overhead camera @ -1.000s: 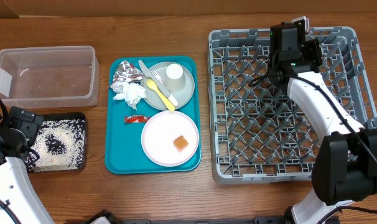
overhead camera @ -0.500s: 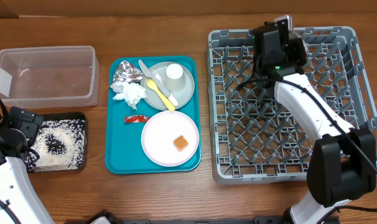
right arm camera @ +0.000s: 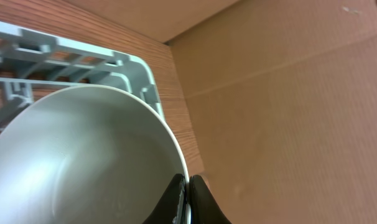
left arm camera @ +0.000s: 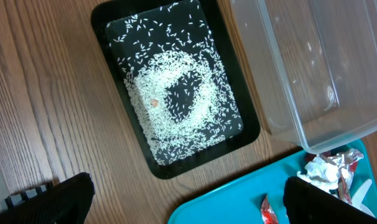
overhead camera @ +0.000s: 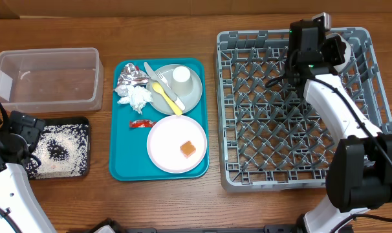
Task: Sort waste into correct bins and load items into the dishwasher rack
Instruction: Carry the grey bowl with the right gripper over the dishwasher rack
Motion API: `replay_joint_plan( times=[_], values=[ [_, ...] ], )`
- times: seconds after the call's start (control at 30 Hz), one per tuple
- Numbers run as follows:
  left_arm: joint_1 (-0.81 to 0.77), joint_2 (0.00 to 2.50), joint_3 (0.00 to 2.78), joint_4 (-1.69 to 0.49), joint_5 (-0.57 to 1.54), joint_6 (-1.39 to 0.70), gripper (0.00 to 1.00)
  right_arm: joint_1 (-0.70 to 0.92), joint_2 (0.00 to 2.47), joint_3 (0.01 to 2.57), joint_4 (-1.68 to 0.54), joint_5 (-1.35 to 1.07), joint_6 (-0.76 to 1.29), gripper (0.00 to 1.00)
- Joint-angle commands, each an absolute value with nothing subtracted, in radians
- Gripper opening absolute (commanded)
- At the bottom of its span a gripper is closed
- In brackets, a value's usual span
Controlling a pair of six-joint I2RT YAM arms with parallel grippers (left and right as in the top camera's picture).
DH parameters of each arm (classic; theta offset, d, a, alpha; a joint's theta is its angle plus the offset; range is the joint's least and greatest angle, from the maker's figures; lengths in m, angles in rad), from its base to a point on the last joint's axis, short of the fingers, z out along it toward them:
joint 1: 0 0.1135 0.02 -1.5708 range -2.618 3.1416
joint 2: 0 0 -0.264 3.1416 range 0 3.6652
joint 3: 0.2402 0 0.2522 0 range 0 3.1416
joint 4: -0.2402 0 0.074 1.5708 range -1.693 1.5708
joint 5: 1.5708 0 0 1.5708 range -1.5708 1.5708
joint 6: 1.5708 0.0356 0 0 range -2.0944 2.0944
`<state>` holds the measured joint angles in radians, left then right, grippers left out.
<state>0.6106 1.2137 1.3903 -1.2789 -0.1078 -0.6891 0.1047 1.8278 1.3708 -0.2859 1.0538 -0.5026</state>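
Wood-grain tabletop against brown cardboard walls. At far left, the left gripper point(left arm camera: 185, 194) hangs beside the black tray point(left arm camera: 109, 43), jaws spread wide and holding nothing. That tray is shallow and matte, with loose white rice grains point(left arm camera: 176, 106) in a ring. Behind it stands the clear tub point(overhead camera: 47, 77), thin glossy plastic.

The teal tray point(overhead camera: 126, 158) carries the crumpled foil ball point(overhead camera: 130, 79), the napkin point(overhead camera: 138, 97), the red packet point(overhead camera: 141, 123), the grey-green plate point(overhead camera: 195, 94) with cup point(overhead camera: 181, 76) and yellow spoon point(overhead camera: 167, 96), and the white plate point(overhead camera: 163, 152) bearing the orange cube point(overhead camera: 187, 149).

At right is the rack point(overhead camera: 280, 184), a grey lattice with upright pegs. At its far edge the right gripper point(right arm camera: 187, 198) pinches the rim of the white bowl point(right arm camera: 83, 162), smooth and glazed; contact with the pegs cannot be told.

Judgement: rack loading is in hand. Next, seat the bowl between pegs, then release.
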Motion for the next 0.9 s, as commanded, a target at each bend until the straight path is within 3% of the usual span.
replay_joint_plan(
  times=[0.0,0.5,0.87],
  values=[
    [0.616,1.216,1.41,-1.279,-0.107,-0.688,1.0,0.105,1.834,1.357,-0.283,1.023,-0.503,0.04],
    [0.616,1.216,1.41,-1.279,-0.107,-0.688,1.0,0.109,1.881,1.345,-0.301,1.008,-0.501,0.04],
    [0.616,1.216,1.41,-1.279,-0.107,-0.688,1.0,0.197,1.881,1.345,-0.294,0.993,-0.497,0.04]
  ],
)
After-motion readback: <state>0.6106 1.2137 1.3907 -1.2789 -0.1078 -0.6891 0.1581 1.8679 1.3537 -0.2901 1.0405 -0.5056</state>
